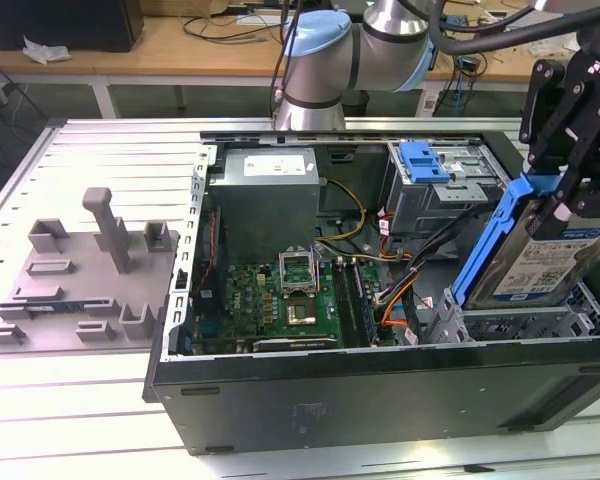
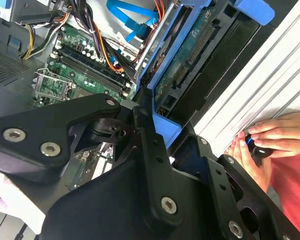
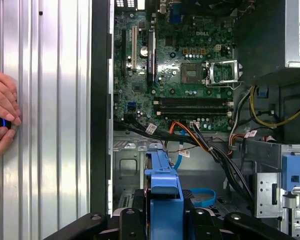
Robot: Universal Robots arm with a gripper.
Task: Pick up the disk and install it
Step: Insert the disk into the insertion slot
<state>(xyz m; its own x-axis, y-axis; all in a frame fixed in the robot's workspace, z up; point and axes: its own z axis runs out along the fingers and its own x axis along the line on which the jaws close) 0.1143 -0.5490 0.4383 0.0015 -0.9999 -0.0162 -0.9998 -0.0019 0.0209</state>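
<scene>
Over the open computer case (image 1: 380, 395), at its end toward the exterior view's right:

- Gripper (image 1: 558, 190), black, on the Universal Robots arm. Its fingers are clamped on the upper edge of the disk's blue carrier.
- Disk (image 1: 552, 250), silver-grey with a blue-and-white label. It is held clear of the case floor, tilted steeply, with its lower edge just above the metal bay in that corner of the case. In the second wrist view its underside and connector edge face the camera.

Inside the case:

- Green motherboard (image 1: 280, 300), in the middle.
- Grey power supply (image 1: 265, 190), against the far wall.
- Drive cage topped by a blue bracket (image 1: 423, 160), at the far corner behind the disk.
- Orange and black cables (image 1: 400, 295), between board and bay.

Outside the case:

- Grey moulded fixture (image 1: 80, 285), on the slatted metal table (image 1: 110, 145), off toward the exterior view's left.
- A person's hands (image 3: 1, 120), resting on the table just beyond the case's side wall, closed around a small dark object.
</scene>
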